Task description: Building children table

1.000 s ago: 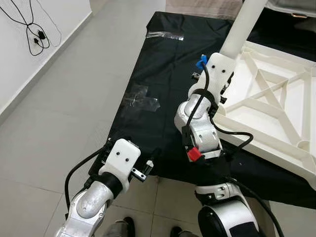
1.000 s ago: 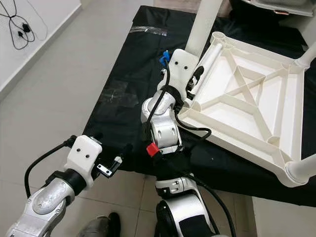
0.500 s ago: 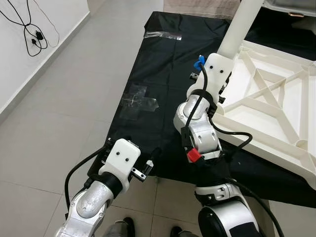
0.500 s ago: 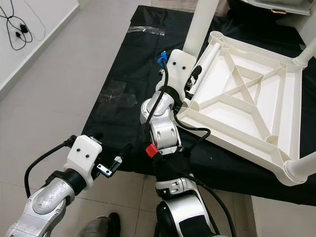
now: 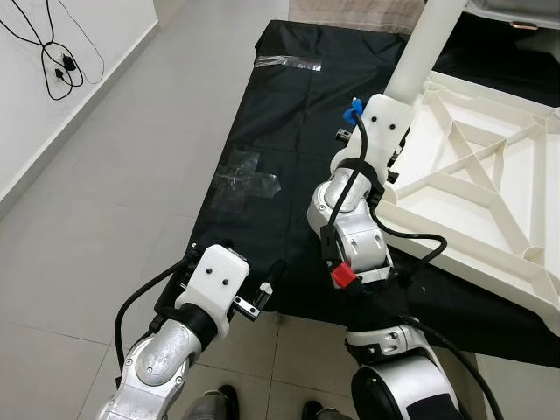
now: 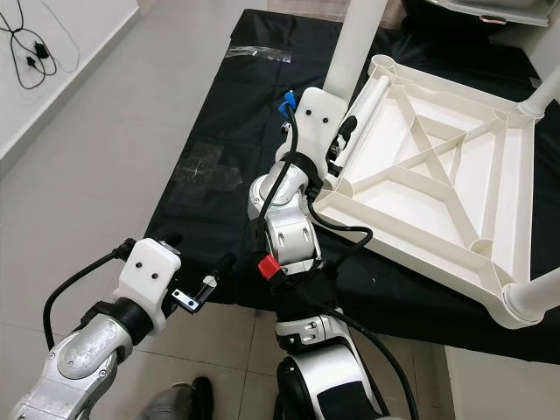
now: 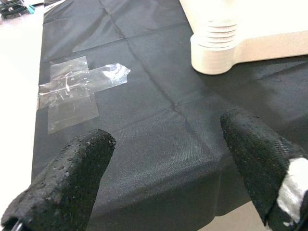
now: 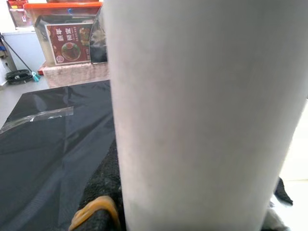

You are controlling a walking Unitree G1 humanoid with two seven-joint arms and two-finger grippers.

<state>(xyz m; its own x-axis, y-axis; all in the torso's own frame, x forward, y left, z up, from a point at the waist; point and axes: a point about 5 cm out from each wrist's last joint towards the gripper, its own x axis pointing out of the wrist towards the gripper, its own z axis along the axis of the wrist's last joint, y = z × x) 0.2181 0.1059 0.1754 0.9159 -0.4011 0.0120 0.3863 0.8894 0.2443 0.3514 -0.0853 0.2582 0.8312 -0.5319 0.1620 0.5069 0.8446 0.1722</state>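
A white children's table (image 6: 411,255) lies upside down on a black cloth (image 5: 289,114) on a table. A white leg (image 6: 354,44) stands upright in its near-left corner socket. My right gripper (image 6: 346,131) sits low on that leg, and the right wrist view has the leg (image 8: 192,120) between black finger pads (image 8: 98,192), so it is shut on it. My left gripper (image 7: 168,139) is open and holds nothing. It hovers over the cloth's near edge, left of the table. The leg's ribbed base (image 7: 216,48) appears ahead of it.
Clear tape patches (image 5: 249,179) stick to the cloth. Two more table legs (image 6: 534,302) stand at the right corners. Grey tiled floor lies to the left, with black cables (image 5: 57,61) by the white wall. A box with a red label (image 8: 67,45) stands beyond the cloth.
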